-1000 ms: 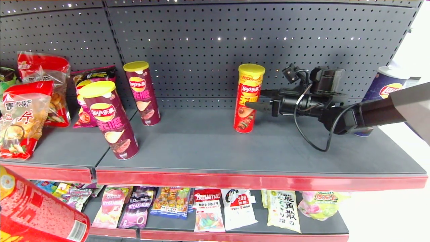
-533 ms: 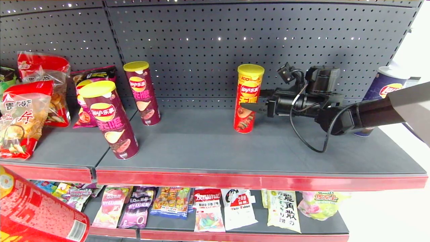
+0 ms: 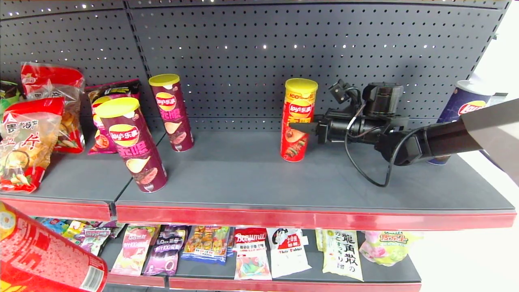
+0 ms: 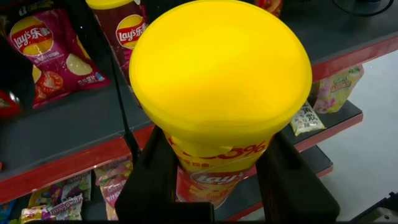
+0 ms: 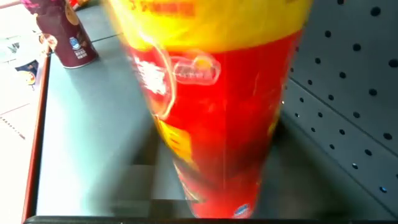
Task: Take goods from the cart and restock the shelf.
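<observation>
Holding the tall red cardboard chip tube with the yellow plastic lid [image 3: 298, 117] in my right gripper [image 3: 303, 127], I have my fingers closed on its middle. Its base is down at the grey metal shelf [image 3: 243, 174], close to the perforated back panel [image 3: 243, 61], though I cannot tell whether it sits flat yet.

The tube leans a little. If I let go like this, it may rock, topple and roll toward the red front lip [image 3: 284, 219]. If one finger frees before the other, it could drag the tube sideways. The dark blue chip tube [image 3: 466, 103] stands just beyond my forearm, and a careless sweep on the way out could knock it over.

My left gripper [image 4: 217, 183] is clamped on a second red tube with a yellow lid [image 4: 217, 74], held low in front of the shelf edge. If that squeeze slackens, it would likely fall among the snack packets [image 3: 251, 251] on the lower shelf. The two maroon tubes [image 3: 134, 146] stand well apart, so I judge them safe.
</observation>
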Controlling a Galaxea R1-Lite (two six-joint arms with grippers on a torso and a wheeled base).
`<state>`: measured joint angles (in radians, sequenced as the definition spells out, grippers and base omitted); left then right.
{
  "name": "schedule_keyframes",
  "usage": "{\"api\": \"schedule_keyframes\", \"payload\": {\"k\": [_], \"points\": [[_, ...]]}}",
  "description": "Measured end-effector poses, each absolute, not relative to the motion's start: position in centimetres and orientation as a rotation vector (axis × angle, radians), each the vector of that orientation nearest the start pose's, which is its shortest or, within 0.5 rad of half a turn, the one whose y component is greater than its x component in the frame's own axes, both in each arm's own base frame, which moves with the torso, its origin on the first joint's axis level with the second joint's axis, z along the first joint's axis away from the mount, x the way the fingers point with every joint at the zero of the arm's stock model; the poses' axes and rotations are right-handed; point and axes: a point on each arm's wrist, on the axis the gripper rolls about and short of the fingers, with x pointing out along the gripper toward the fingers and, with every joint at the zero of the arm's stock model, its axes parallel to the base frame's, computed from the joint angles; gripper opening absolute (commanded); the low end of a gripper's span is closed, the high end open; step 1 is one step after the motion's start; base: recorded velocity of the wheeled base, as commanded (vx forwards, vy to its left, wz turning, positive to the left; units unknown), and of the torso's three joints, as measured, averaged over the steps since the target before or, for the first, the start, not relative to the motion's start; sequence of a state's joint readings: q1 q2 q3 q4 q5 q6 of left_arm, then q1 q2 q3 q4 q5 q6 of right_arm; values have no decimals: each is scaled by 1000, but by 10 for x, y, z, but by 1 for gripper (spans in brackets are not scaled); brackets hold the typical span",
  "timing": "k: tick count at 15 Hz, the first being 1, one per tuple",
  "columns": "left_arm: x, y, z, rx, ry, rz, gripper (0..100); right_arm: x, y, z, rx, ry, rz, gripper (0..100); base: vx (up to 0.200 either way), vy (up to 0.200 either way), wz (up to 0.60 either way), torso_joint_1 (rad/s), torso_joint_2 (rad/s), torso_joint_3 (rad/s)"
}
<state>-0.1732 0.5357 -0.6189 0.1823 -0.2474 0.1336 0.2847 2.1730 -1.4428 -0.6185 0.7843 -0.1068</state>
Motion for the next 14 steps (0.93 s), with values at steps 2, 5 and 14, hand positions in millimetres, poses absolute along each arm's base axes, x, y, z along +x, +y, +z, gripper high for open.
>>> {"api": "schedule_keyframes", "payload": {"k": [2,5,14], "points": [[10,-7,233,128,71,-424,0,421,142,177,-69,59,1061,0,0,0,0,0,0,0],[10,-7,232,128,72,-421,0,407,145,178,-68,84,1030,0,0,0,0,0,0,0],[11,-7,234,127,72,-418,0,334,148,184,-88,61,1019,0,0,0,0,0,0,0]]}}
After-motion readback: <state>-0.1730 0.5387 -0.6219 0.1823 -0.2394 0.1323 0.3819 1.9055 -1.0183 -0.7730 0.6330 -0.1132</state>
